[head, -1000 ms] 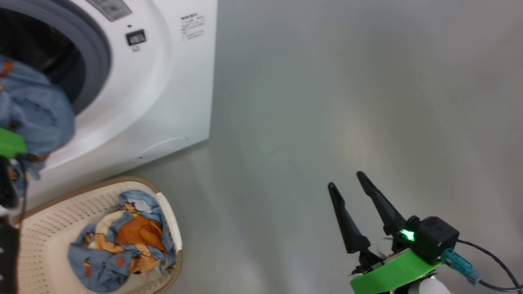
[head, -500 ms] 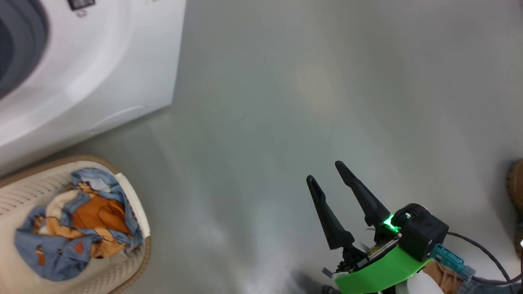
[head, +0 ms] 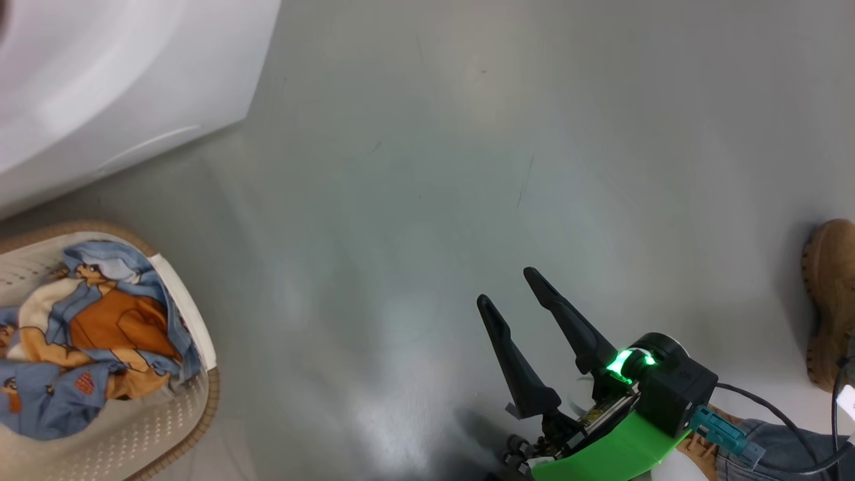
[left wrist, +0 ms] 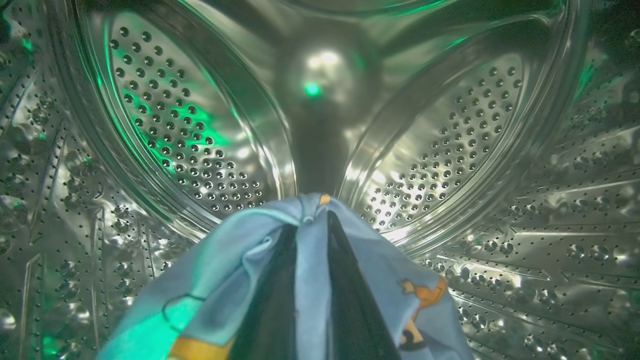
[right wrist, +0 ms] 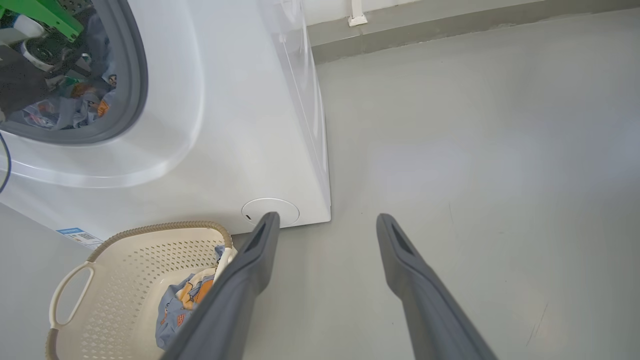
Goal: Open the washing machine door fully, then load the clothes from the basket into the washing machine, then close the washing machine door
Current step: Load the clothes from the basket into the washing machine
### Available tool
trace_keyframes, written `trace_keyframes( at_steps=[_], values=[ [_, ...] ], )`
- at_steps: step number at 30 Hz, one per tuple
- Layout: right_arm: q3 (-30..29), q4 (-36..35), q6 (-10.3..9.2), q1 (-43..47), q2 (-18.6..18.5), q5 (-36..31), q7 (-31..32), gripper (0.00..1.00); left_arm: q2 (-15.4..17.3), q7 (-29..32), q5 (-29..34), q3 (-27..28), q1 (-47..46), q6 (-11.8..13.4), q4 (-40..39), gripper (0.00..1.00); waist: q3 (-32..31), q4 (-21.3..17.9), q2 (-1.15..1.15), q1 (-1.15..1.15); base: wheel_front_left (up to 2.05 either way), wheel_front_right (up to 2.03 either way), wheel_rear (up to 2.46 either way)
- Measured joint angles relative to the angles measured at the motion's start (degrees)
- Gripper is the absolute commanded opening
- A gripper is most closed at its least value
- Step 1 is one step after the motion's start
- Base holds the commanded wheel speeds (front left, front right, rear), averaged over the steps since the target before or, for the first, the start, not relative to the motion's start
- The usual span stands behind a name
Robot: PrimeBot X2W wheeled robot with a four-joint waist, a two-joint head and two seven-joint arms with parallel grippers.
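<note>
While the left end effector (left wrist: 314, 220) pinches a blue garment (left wrist: 235, 250) inside the washing machine (left wrist: 450, 125), the right end effector (head: 505, 287) hangs wide open and empty above the floor (head: 467, 133).

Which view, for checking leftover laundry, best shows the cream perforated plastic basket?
Right wrist view: the cream perforated plastic basket shows rim, handle and blue printed garment inside. Head view cuts it off at left; left wrist view faces the steel drum.

a laundry room: washing machine (right wrist: 225, 125), basket (right wrist: 125, 260), grey floor (right wrist: 475, 150).
</note>
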Motion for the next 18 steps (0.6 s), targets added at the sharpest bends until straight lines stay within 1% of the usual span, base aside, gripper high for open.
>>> trace_keyframes(
  at_steps=[7, 12, 15, 18],
  values=[
    [0.22, -0.36, 0.0, 0.05, 0.09, 0.0, 0.0, 1.0, 0.04, -0.04, 2.32, -1.03, -4.74, -1.53, 0.71, 0.0, 2.2, 0.27, 0.0, 0.0, 0.0, 0.0, 0.0],
    [0.26, -0.56, 0.0, 0.08, 0.1, 0.01, 0.0, 1.0, 0.03, -0.05, 3.12, -0.09, -6.28, -2.34, -2.11, 0.0, 2.97, 0.46, 0.0, 0.0, 0.0, 0.0, 0.0],
    [0.36, -0.6, 0.0, 0.08, 0.1, 0.02, 0.0, 1.0, -0.08, -0.05, 3.82, 1.47, -6.28, -2.52, -4.74, 0.0, 3.4, 0.67, 0.0, 0.0, 0.0, 0.0, 0.0],
    [0.51, -0.64, 0.0, 0.07, 0.1, 0.09, 0.0, 1.0, -0.98, -0.07, 5.65, 4.66, -6.27, -3.01, -9.48, 0.0, 3.94, 0.97, 0.0, 0.0, 0.0, 0.0, 0.0]
  ],
)
